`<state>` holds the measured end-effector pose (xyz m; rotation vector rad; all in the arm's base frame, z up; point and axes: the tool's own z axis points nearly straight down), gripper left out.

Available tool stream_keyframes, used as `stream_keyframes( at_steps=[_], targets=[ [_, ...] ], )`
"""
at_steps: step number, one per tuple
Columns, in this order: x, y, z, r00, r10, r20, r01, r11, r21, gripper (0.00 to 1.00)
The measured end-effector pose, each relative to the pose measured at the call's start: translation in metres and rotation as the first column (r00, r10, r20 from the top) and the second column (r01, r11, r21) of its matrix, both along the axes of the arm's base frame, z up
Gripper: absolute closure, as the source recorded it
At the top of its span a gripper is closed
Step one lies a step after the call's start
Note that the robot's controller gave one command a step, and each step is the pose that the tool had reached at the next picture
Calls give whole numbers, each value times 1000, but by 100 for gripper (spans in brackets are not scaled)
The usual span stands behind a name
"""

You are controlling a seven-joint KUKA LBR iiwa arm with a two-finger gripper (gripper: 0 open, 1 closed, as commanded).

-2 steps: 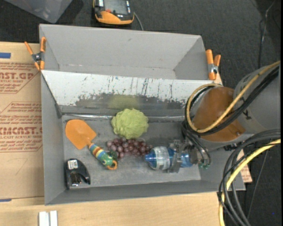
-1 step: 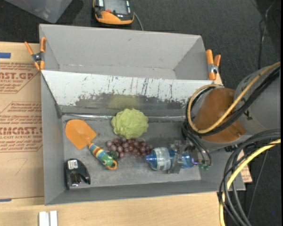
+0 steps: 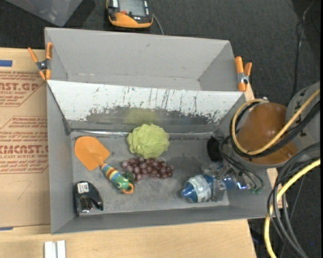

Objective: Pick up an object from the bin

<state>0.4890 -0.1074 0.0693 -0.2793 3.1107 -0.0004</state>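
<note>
My gripper (image 3: 222, 179) is low in the bin's right front corner, right beside a crumpled clear plastic bottle with a blue label (image 3: 198, 189). The bottle lies on its side on the bin floor, and its right end meets the gripper. A bunch of dark purple grapes (image 3: 148, 168) lies left of the bottle, near the middle of the floor. Behind the grapes sits a pale green lettuce head (image 3: 148, 140).
An orange toy shovel with a striped handle (image 3: 99, 159) lies at the left. A small black block with a white label (image 3: 87, 196) sits in the front left corner. The arm's orange cover and looped cables overhang the bin's right wall.
</note>
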Motion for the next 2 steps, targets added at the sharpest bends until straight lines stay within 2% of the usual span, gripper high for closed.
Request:
stream_keyframes(
  at_steps=[1, 2],
  targets=[
    [9, 25, 95, 981, -194, -5, 194, 981, 5, 100],
    [10, 26, 123, 973, -231, 4, 231, 973, 7, 100]
  ],
)
